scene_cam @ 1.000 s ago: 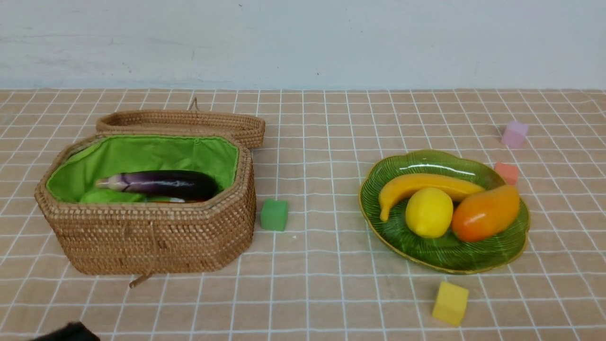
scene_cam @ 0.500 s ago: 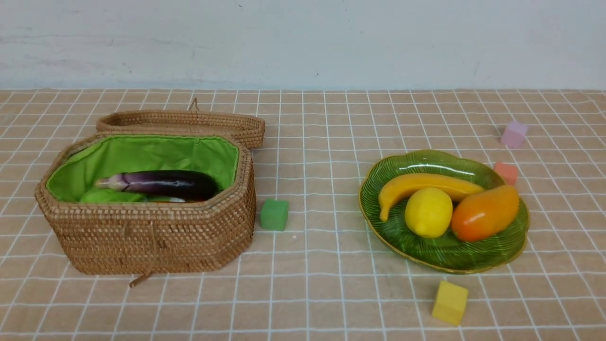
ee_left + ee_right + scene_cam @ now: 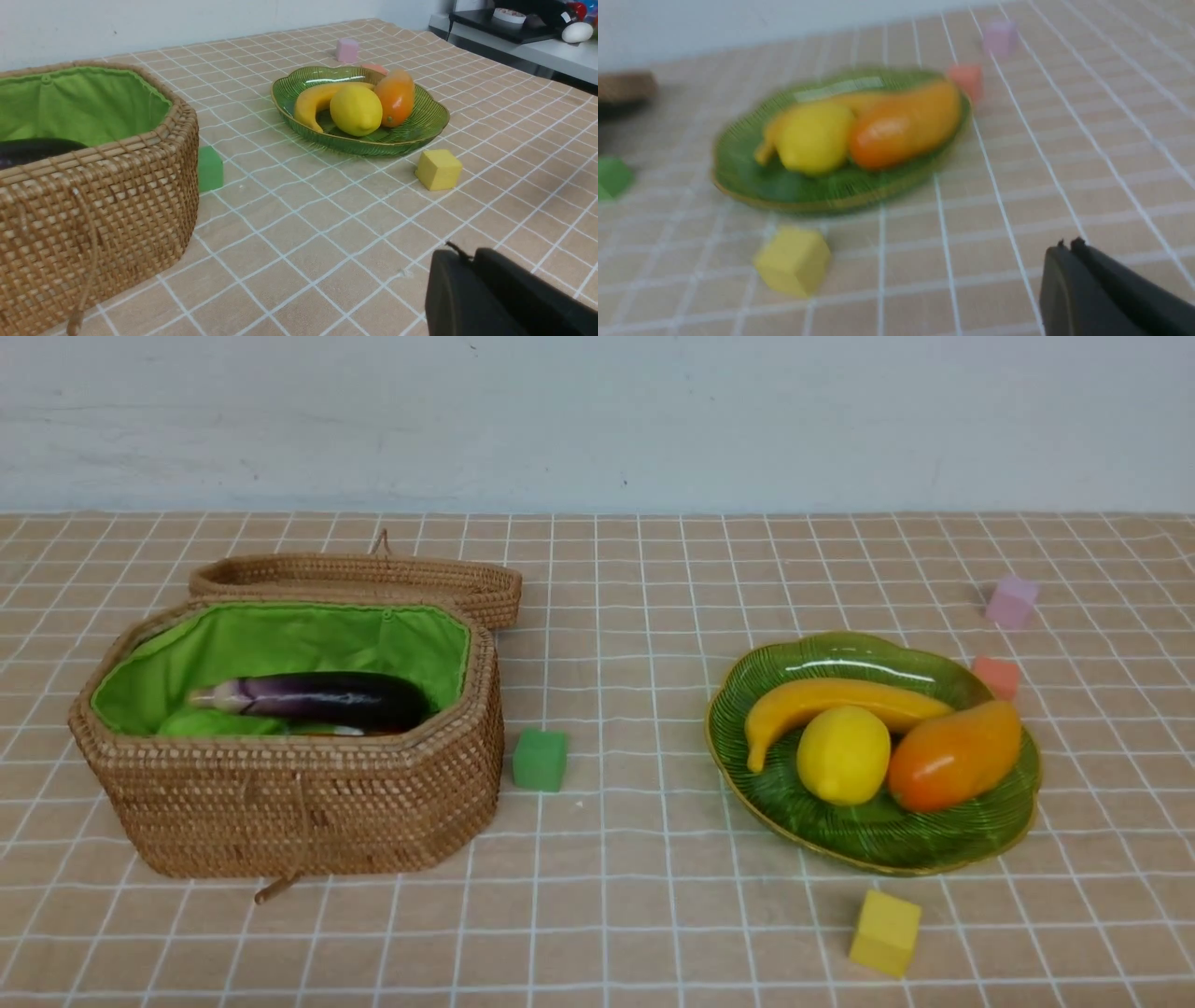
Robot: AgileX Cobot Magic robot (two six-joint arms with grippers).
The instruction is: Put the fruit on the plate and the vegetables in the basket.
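**On the checked cloth: produce sorted, both arms out of the front view**

On the left, wicker basket (image 3: 289, 803) sits open, woven lid (image 3: 359, 581) lying behind it. Eggplant (image 3: 317, 698) lies lengthwise inside on the green lining, on top of a light-green gourd (image 3: 219, 723); a sliver of orange carrot (image 3: 383, 732) shows at the front rim.

Green cube (image 3: 540, 760) just beside the basket's right wall, apart from it.

Green glass plate (image 3: 868, 840) holds all three fruits: banana (image 3: 822, 698) at the back, lemon (image 3: 843, 754) in front touching it, mango (image 3: 954, 756) to the right, touching the lemon. Yellow cube (image 3: 885, 932) near the plate's front edge. Orange-pink cube (image 3: 996, 676) just behind the plate's right rim, pale pink cube (image 3: 1012, 601) farther back.

Left gripper (image 3: 472, 261) low over the cloth near the basket's front, fingers pressed together, holding nothing. Right gripper (image 3: 1071, 249) low over bare cloth in front of the plate, fingers pressed together, empty; that view is motion-blurred.
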